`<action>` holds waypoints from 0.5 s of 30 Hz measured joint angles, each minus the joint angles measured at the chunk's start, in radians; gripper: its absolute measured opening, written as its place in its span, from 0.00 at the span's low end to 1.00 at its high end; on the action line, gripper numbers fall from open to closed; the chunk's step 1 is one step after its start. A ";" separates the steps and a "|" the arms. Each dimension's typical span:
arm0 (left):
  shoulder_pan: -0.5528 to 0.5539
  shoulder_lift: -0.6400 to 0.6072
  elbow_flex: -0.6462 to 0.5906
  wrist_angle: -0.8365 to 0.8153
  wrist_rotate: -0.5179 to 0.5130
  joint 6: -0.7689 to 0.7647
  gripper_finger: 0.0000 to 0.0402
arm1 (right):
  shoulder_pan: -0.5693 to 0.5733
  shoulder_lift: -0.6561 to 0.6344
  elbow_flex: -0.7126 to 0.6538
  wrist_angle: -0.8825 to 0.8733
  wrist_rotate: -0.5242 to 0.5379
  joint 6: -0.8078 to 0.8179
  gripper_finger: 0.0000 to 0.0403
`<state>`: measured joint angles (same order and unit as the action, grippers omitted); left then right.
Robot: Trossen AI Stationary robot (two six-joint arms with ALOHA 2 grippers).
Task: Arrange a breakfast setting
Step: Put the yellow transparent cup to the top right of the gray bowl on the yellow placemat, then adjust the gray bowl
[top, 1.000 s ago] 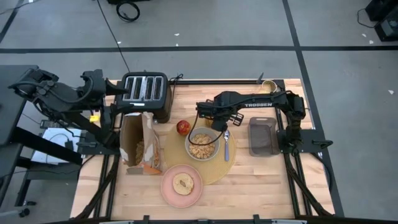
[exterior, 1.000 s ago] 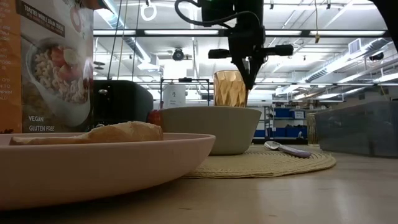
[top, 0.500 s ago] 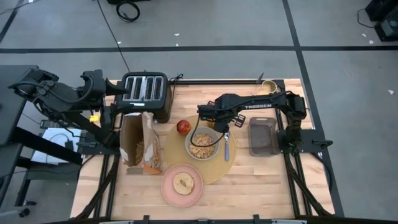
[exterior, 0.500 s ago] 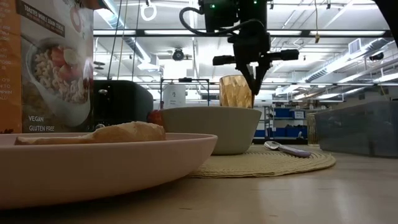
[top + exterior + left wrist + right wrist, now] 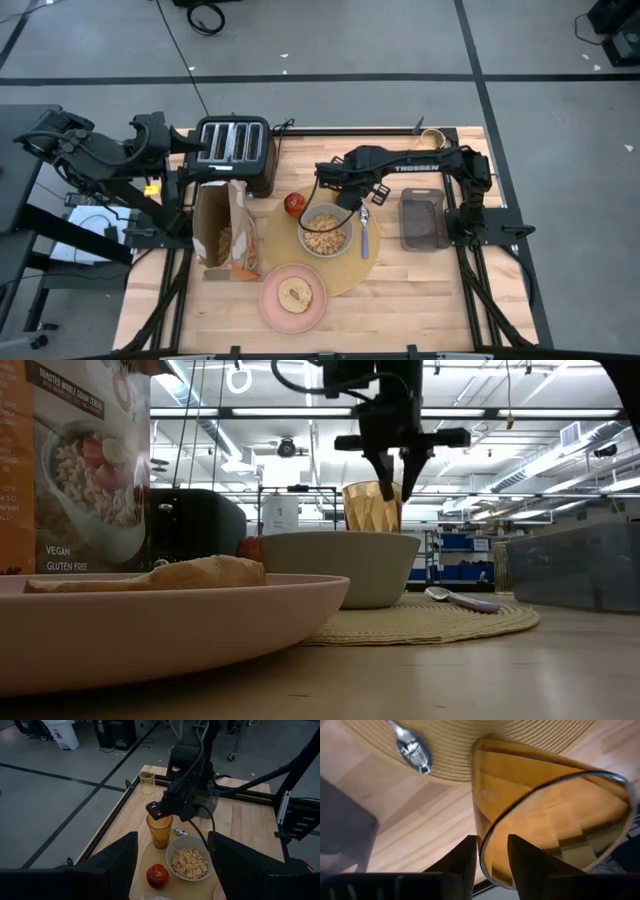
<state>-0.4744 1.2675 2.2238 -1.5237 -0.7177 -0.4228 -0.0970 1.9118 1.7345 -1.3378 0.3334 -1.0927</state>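
Amber tumbler [image 5: 372, 506] beside the bowl [image 5: 338, 566] has its rim between the right hand's [image 5: 393, 468] parted fingers; lifting crookedly could topple it.

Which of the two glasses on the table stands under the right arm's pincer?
The faceted amber tumbler, beside the cereal bowl. The small clear glass stands apart at the table's far corner, with no pincer near it.

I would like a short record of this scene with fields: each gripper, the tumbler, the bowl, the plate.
right gripper: above the amber glass tumbler, fingers straddling its rim, slightly apart
left gripper: waiting beside the black four-slot toaster
tumbler: upright at the round tan placemat's edge
grey-green bowl: on placemat, holds cereal
pink plate: holds a toast round
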 joint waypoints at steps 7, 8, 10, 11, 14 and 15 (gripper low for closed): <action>0.000 0.000 0.000 -0.001 0.000 0.000 0.61 | 0.010 0.000 0.075 -0.044 -0.013 0.025 0.34; 0.000 0.000 0.000 -0.001 0.000 0.000 0.61 | 0.013 -0.001 0.086 -0.049 -0.013 0.027 0.35; 0.000 0.000 0.000 -0.001 0.000 0.000 0.61 | 0.020 -0.009 0.104 -0.051 -0.009 0.037 0.35; 0.000 0.000 0.000 -0.001 0.000 0.000 0.61 | 0.025 -0.016 0.113 -0.052 0.004 0.048 0.35; 0.000 0.000 0.000 -0.001 0.000 0.000 0.61 | 0.041 -0.047 0.135 -0.082 0.040 0.079 0.35; 0.000 0.000 0.000 -0.001 0.000 0.000 0.61 | 0.048 -0.060 0.144 -0.100 0.040 0.099 0.35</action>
<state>-0.4741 1.2675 2.2238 -1.5246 -0.7177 -0.4229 -0.0493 1.8522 1.8785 -1.4380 0.3737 -0.9942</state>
